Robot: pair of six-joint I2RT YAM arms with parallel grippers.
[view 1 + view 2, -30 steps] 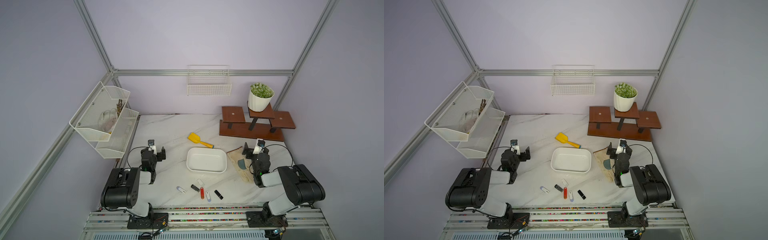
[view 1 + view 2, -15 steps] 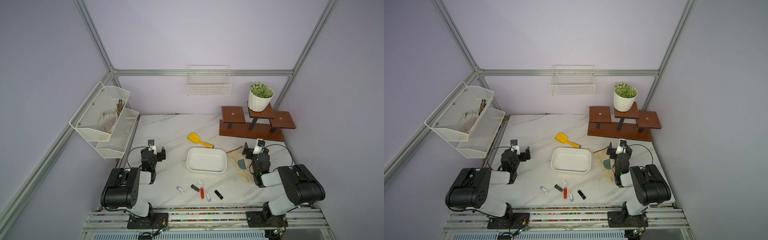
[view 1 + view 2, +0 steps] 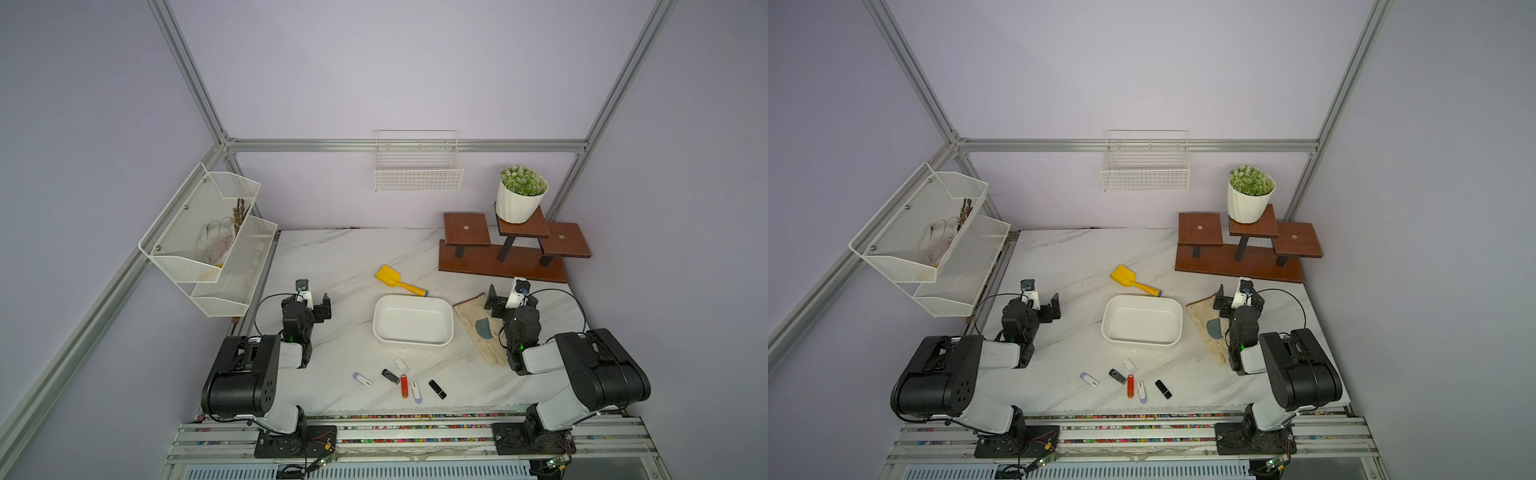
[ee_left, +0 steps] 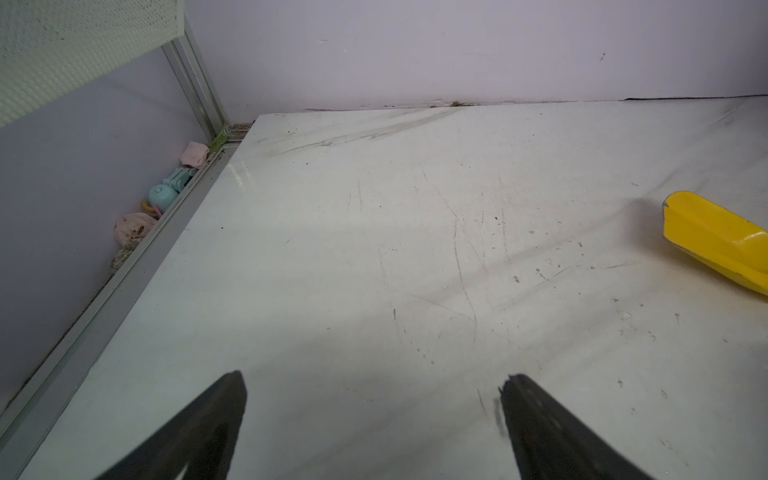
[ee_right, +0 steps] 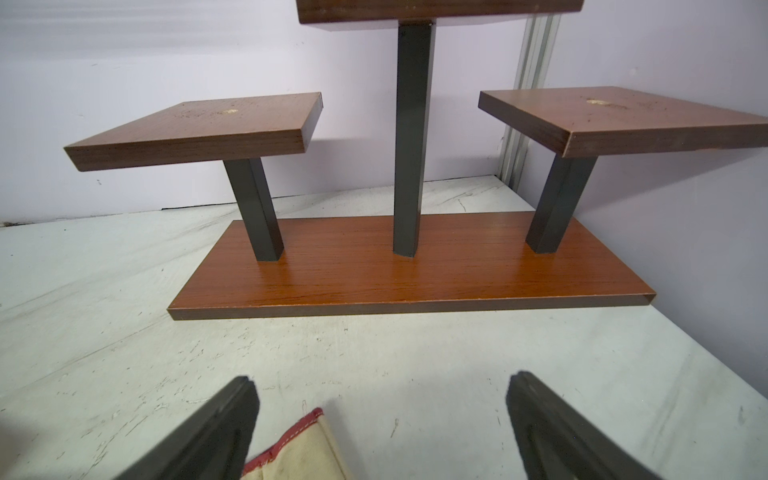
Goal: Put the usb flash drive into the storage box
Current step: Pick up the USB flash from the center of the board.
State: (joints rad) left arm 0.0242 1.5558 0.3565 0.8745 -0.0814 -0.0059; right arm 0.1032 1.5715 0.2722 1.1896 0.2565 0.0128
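Both grippers stand released, jaws wide, holding nothing. The left gripper (image 4: 374, 382) hangs low over bare table (image 4: 374, 249). There is open room ahead of its jaws, the table's side edge runs off to their left, and a yellow scoop (image 4: 715, 241) lies ahead to their right.

The right gripper (image 5: 382, 382) hangs above the red-hemmed corner of a cloth (image 5: 303, 444) on the table, and the base edge of the wooden stand (image 5: 415, 270) lies straight ahead, near.

In both top views the storage box (image 3: 411, 341) (image 3: 1142, 341) sits between the two grippers, apart from each. The usb flash drives (image 3: 404, 386) lie loose behind both jaws, toward the arm bases, just outside the box's near rim.
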